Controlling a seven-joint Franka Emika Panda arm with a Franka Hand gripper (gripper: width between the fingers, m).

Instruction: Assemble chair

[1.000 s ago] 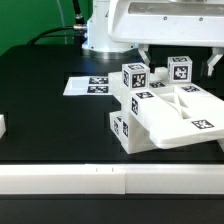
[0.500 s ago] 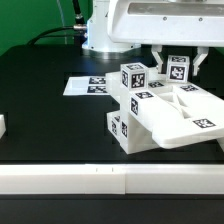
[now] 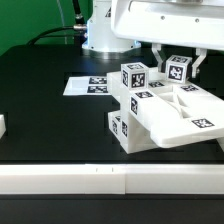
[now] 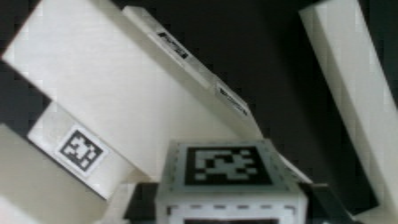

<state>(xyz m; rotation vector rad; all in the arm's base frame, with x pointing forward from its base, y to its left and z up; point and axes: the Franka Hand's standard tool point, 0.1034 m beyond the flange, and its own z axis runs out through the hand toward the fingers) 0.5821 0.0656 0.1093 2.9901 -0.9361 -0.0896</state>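
Observation:
The chair (image 3: 170, 118) is a cluster of white tagged parts on the black table at the exterior view's right. It has a cross-braced flat plate (image 3: 190, 112) and notched blocks (image 3: 135, 77). At its back an upright tagged block (image 3: 178, 71) stands between the two fingers of my gripper (image 3: 178, 64), which is shut on it. In the wrist view the same tagged block (image 4: 222, 163) sits between the fingers (image 4: 153, 195) of the gripper (image 4: 226, 200). Beyond it lie the flat plate (image 4: 134, 95) and a bar (image 4: 347, 90).
The marker board (image 3: 95, 86) lies flat on the table behind the chair parts, toward the exterior view's left. A small white part (image 3: 2, 126) shows at the left edge. A long white rail (image 3: 100, 180) runs along the front. The arm's base (image 3: 100, 35) stands at the back.
The fingers stood wide apart either side of the upright tagged block a second ago. They have since closed in against its sides. The block has turned a little with the gripper, and the other parts have not moved.

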